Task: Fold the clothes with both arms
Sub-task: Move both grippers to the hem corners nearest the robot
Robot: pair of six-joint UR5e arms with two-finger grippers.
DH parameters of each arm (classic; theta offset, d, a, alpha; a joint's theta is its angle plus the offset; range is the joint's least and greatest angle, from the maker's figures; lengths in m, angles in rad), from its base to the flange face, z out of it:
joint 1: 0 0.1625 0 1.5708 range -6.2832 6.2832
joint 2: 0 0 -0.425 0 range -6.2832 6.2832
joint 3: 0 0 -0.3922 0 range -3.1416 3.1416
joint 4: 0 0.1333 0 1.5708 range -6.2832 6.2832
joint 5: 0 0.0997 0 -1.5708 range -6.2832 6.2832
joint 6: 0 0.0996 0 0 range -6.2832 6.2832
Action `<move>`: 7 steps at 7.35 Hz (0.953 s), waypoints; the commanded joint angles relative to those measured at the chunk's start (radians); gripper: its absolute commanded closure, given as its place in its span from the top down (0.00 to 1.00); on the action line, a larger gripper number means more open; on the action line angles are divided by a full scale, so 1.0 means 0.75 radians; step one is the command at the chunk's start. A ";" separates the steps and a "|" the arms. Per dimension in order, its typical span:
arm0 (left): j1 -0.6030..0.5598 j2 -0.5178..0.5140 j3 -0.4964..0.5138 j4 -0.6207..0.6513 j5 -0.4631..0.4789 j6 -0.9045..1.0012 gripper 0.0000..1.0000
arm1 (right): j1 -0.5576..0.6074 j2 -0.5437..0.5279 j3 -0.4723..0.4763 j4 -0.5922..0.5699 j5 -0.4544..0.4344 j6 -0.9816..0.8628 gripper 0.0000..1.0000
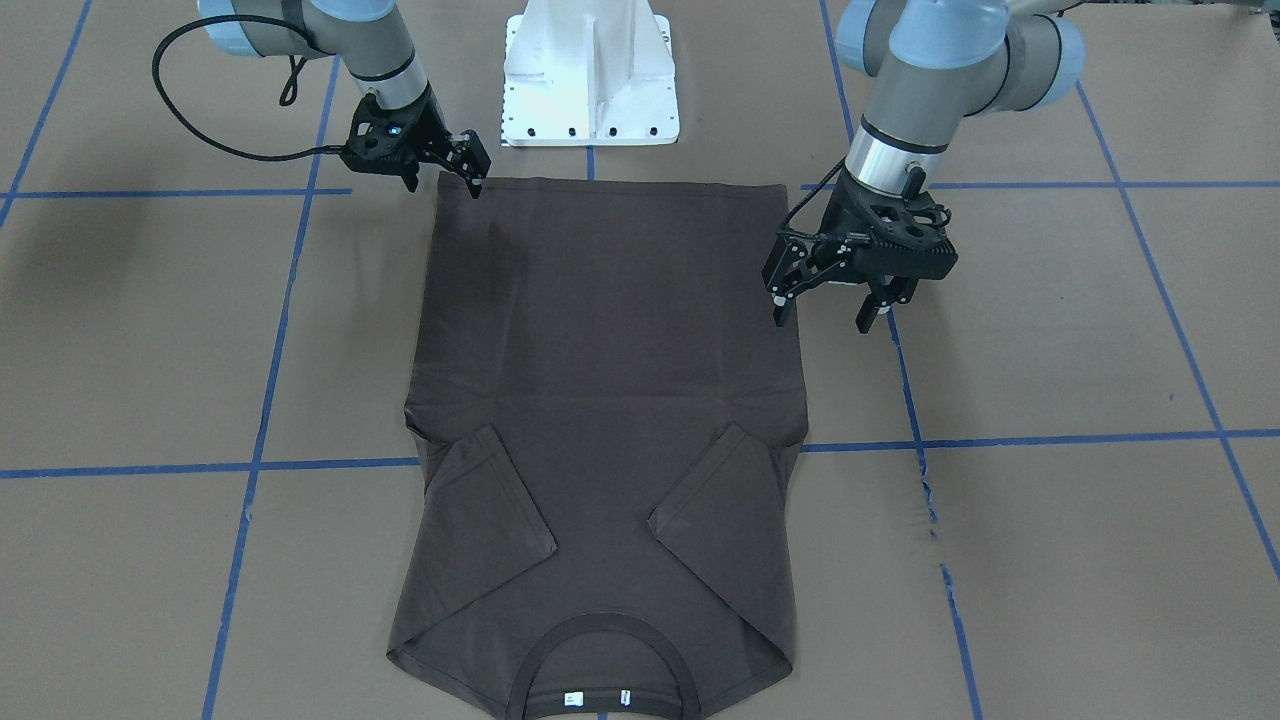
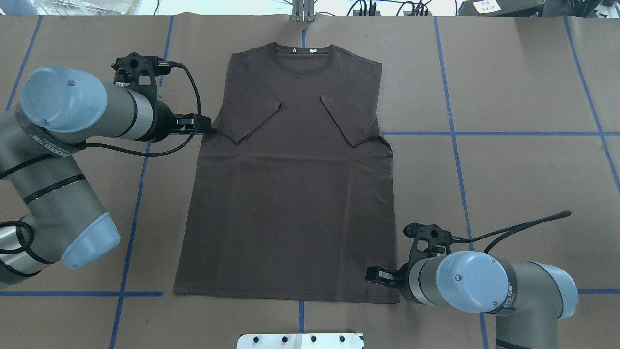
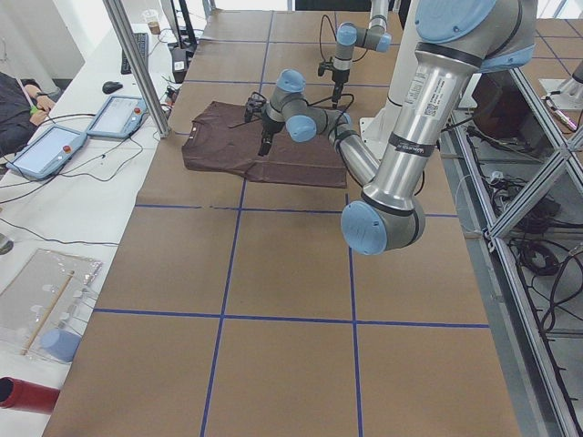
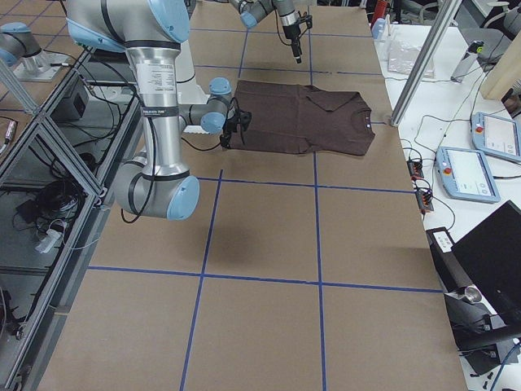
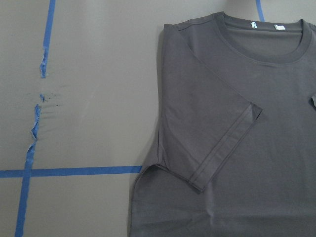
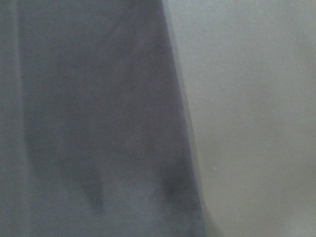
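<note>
The dark brown T-shirt (image 1: 610, 400) lies flat on the brown paper, collar (image 2: 302, 60) away from the robot. Both sleeves are folded in over the chest. My left gripper (image 1: 828, 320) is open and empty. It hangs above the shirt's left side edge, one finger over the cloth and one over the table; it also shows in the overhead view (image 2: 206, 127). My right gripper (image 1: 445, 190) is open and low at the right hem corner (image 2: 390, 298), with one finger on the cloth. The right wrist view shows the shirt's edge (image 6: 98, 123), close and blurred.
The white pedestal base (image 1: 590, 80) stands just behind the hem. Blue tape lines cross the paper, with a torn strip (image 1: 930, 500) left of the shirt. A metal post (image 3: 137, 64) and tablets (image 3: 46, 150) stand beyond the table's far edge.
</note>
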 commanded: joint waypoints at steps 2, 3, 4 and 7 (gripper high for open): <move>-0.002 0.000 -0.001 0.000 0.000 0.000 1.00 | -0.065 -0.028 -0.008 0.000 -0.010 0.031 1.00; -0.002 0.000 -0.005 0.000 0.002 0.000 1.00 | -0.065 -0.028 -0.006 0.000 -0.010 0.033 0.95; -0.002 0.000 -0.005 0.000 0.000 0.000 1.00 | -0.063 -0.026 0.004 0.000 -0.008 0.033 0.85; -0.004 0.000 -0.007 0.000 0.002 0.000 1.00 | -0.061 -0.022 0.002 0.000 -0.008 0.035 0.70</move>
